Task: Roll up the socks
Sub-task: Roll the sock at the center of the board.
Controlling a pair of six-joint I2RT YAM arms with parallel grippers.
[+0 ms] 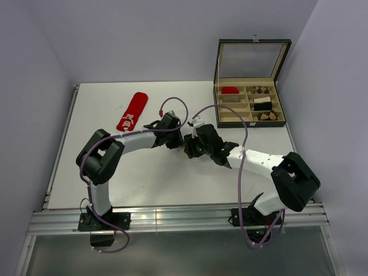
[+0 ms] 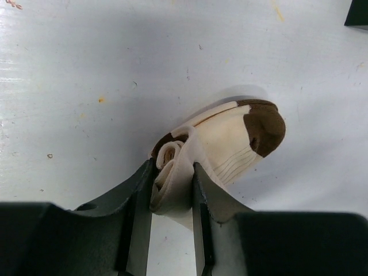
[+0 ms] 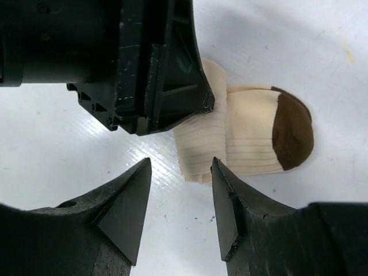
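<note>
Socks are the job at hand, and both are soft, light knit that folds wherever it is pressed and springs loose as soon as it is let go. The cream sock (image 2: 233,144) lies near the middle of the desk (image 1: 144,184), hidden between the two wrists in the top view. Its open end is curled into a small coil, and its brown toe (image 3: 292,129) lies flat and unrolled. The left hand (image 2: 172,172) pinches that coil, its fingers pressed into the fabric on either side. The right hand (image 3: 178,167) is spread, its tips just short of the near edge of the sock and touching nothing that I can see. The red sock (image 1: 132,111) lies flat and well apart, toward the far left of the desk. An open compartment case (image 1: 251,123) sits at the far right. Fabric this limp probably needs holding across the full thickness of the coil, since a grip on one loose layer would only pull that layer out. The ribbed knit should give the pads fair purchase. The likely risk is the coil slackening if the pinch loosens before the toe end is wrapped around it.
</note>
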